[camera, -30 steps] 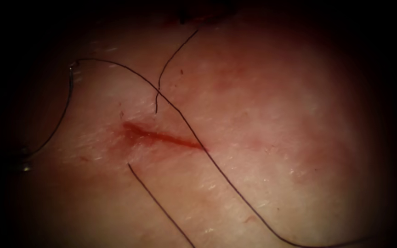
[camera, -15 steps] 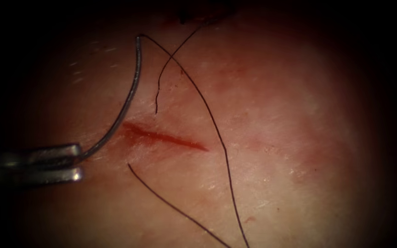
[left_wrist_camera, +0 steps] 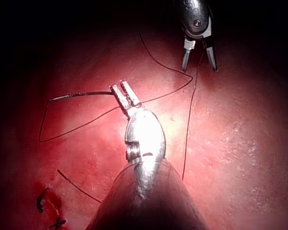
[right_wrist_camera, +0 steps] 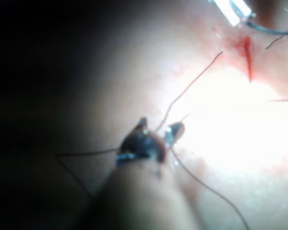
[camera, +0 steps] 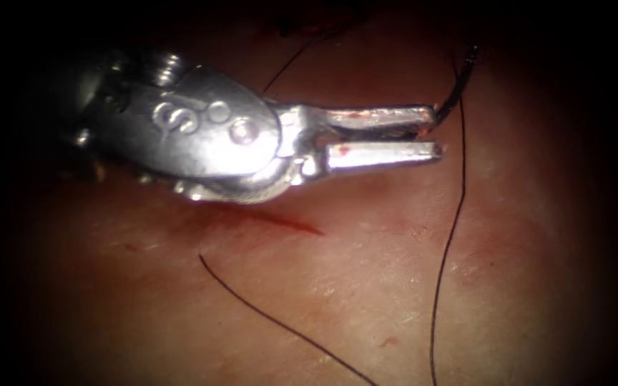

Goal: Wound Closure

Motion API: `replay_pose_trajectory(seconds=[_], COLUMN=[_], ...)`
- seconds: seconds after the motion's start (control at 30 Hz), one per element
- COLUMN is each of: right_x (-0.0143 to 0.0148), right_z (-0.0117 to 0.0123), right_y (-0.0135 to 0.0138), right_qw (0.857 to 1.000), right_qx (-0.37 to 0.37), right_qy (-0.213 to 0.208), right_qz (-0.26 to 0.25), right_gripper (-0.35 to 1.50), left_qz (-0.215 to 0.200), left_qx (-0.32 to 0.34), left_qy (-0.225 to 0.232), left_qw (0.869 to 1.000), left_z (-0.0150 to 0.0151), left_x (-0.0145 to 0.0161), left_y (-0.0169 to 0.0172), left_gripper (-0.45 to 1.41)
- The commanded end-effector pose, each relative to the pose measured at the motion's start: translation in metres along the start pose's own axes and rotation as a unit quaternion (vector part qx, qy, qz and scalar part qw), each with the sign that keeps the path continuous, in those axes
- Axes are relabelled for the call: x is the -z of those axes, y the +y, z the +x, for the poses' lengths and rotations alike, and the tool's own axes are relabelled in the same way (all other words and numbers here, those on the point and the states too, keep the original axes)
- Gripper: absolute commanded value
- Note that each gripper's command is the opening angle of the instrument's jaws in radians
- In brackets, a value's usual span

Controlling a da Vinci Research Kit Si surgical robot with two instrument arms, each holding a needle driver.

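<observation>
Item 1: my left gripper (camera: 435,132). It reaches in from the left edge of the tissue (camera: 523,271), crossing above the cut (camera: 291,224). It is clenched on the needle (camera: 459,82), taking it at the very tips of the jaws. Small red spots mark both jaws.

Item 2: needle. I grasp it close to one end. The rest of its curve rises away from the jaw tips toward the far edge of the tissue. It sits to the right of the cut and is not in the tissue.

Item 3: thread (camera: 448,236). It leaves the free end of the needle and runs down across the tissue, right of the cut, to the near edge.

Item 4: my right gripper (left_wrist_camera: 199,64). Its jaws are spread and grasp nothing. The thread passes close by them, and I cannot tell whether it touches.

Item 5: cut. A short slanted line with red fluid in it, partly under my left gripper.

Item 6: loose thread piece (camera: 266,314). It lies on the tissue from just below the cut toward the near edge.

Item 7: dark stitches (left_wrist_camera: 41,201), well apart from both grippers.
</observation>
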State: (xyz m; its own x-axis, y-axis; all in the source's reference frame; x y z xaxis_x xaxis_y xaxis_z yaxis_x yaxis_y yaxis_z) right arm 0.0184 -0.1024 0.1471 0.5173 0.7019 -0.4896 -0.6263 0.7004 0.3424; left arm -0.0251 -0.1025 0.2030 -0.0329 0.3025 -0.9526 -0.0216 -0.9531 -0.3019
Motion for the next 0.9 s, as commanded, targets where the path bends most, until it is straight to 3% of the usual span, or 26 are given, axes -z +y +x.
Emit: replay_pose_trajectory(seconds=[0.03, 0.27, 0.47, 0.7, 0.87, 0.9], right_x=[-0.0001, 0.0005, 0.0021, 0.0058, 0.0073, 0.0073], right_z=[-0.0001, 0.0005, 0.0022, 0.0035, 0.0043, 0.0047], right_y=[-0.0018, -0.0015, 0.0005, 0.0062, 0.0095, 0.0101], right_qw=[1.0, 1.0, 1.0, 0.997, 0.996, 0.996], right_qx=[0.0, 0.002, 0.018, 0.03, 0.023, 0.022], right_qy=[-0.001, 0.007, 0.019, -0.003, -0.002, 0.001], right_qz=[0.003, 0.004, -0.007, -0.074, -0.082, -0.085], right_gripper=[1.45, 1.45, 1.45, 1.48, 1.48, 1.48], left_qz=[0.001, 0.004, 0.009, 0.017, 0.022, 0.023], left_qx=[0.007, 0.02, 0.033, 0.033, 0.058, 0.073], left_qy=[-0.009, -0.039, -0.052, -0.055, -0.056, -0.057], left_qw=[1.0, 0.999, 0.998, 0.998, 0.997, 0.995], left_z=[-0.0018, -0.0115, -0.0177, -0.0193, -0.0194, -0.0194], left_x=[-0.0014, -0.0036, -0.0037, -0.004, -0.0049, -0.0051], left_y=[0.001, -0.0008, -0.0025, -0.0044, -0.0048, -0.0048], left_gripper=[-0.45, -0.45, -0.45, -0.45, -0.45, -0.05])
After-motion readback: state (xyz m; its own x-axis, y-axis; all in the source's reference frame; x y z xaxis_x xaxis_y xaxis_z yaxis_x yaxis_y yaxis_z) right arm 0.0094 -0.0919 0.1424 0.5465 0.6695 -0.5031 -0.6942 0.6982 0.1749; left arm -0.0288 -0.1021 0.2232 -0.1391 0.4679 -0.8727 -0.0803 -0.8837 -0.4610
